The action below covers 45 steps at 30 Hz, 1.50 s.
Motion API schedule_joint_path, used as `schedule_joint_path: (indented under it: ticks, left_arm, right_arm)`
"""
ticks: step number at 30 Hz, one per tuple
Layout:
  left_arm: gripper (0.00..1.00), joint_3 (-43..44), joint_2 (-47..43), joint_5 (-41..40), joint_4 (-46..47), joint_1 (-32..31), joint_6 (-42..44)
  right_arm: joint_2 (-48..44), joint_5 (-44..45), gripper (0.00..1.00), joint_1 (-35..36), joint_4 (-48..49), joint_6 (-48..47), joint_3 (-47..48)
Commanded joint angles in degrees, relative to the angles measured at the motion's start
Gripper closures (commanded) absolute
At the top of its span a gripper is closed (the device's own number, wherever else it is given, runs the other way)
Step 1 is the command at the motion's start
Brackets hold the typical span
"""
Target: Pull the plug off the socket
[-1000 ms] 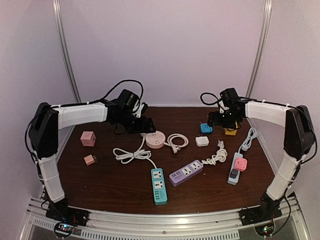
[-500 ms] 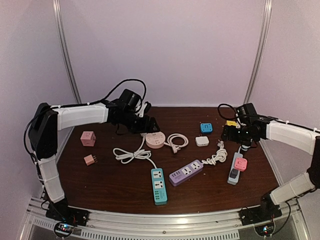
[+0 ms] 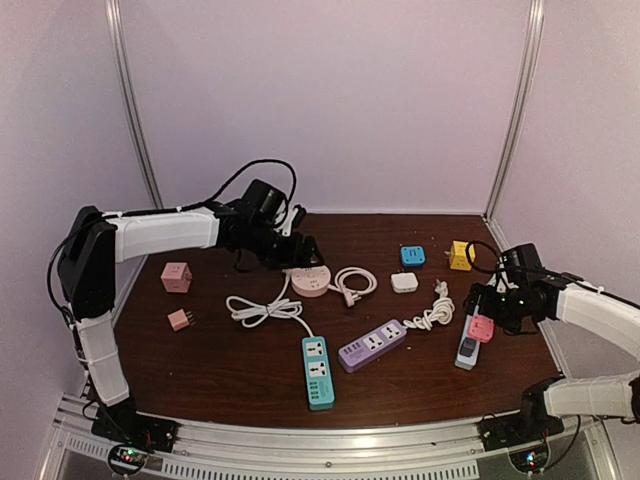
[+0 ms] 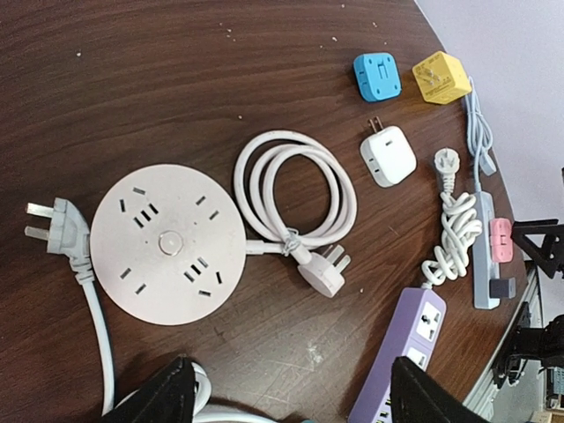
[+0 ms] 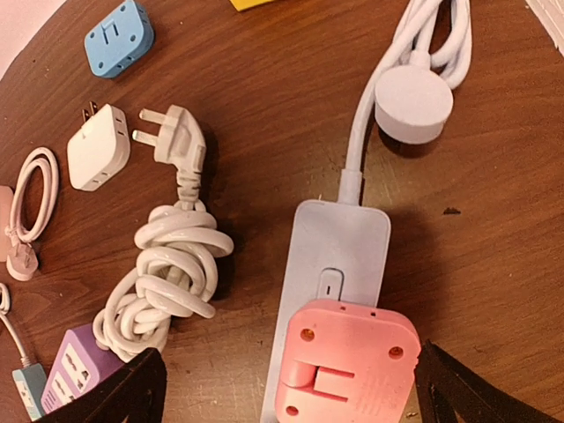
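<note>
A pink plug (image 3: 481, 328) sits plugged into a light-blue power strip (image 3: 467, 349) at the right of the table. In the right wrist view the pink plug (image 5: 345, 363) covers the near part of the strip (image 5: 339, 242). My right gripper (image 5: 291, 401) is open, with one finger on each side of the plug and not touching it. In the top view it (image 3: 487, 308) hovers just above the plug. My left gripper (image 3: 298, 250) is open and empty over the round pink socket hub (image 4: 167, 256).
A white coiled cord (image 5: 167, 273) lies left of the strip, and the strip's own round white plug (image 5: 414, 104) lies behind it. A purple strip (image 3: 372, 345), a teal strip (image 3: 318, 372), blue (image 3: 412, 255), yellow (image 3: 460, 255) and white (image 3: 404, 282) adapters and two pink cubes (image 3: 176, 276) lie around.
My right arm has swung from the yellow adapter at the back toward the near right and now hangs over the pink plug. My left gripper has shifted slightly right.
</note>
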Motion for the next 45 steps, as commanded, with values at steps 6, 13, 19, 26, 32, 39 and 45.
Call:
schedule_joint_path:
  ticks: [6, 13, 19, 26, 32, 39, 45]
  left_arm:
    - [0.23, 3.38, -1.09, 1.3, 1.92, -1.95, -0.96]
    - [0.23, 3.49, -1.34, 1.28, 1.99, -2.84, -1.35]
    - [0.23, 3.48, -1.08, 1.25, 2.0, -3.03, -1.53]
    - [0.23, 4.02, -0.9, 2.22, 1.99, -3.23, -1.1]
    - [0.23, 4.25, -0.82, 2.51, 2.0, -3.51, -1.09]
    - [0.23, 4.72, -0.23, 2.65, 2.02, -3.82, -1.08]
    - [0.23, 4.49, -0.11, 2.99, 1.98, -3.82, -1.19]
  right_arm:
    - [2.84, -7.98, 0.08, -0.29, 8.93, 4.07, -5.85]
    - [4.14, -5.62, 0.14, 0.73, 7.47, 2.53, -3.7]
    - [1.33, 0.27, 0.11, 0.58, 2.28, 1.41, -2.54]
    - [2.79, -4.64, 0.07, 0.38, 8.36, 3.9, -7.77]
    - [6.67, -5.18, 0.21, 0.99, 11.51, 3.71, -7.65]
    - [16.46, -1.21, 0.34, 8.44, 12.99, 2.9, -0.96]
    - [28.77, 1.89, 0.36, 15.84, 11.9, 1.28, 9.78]
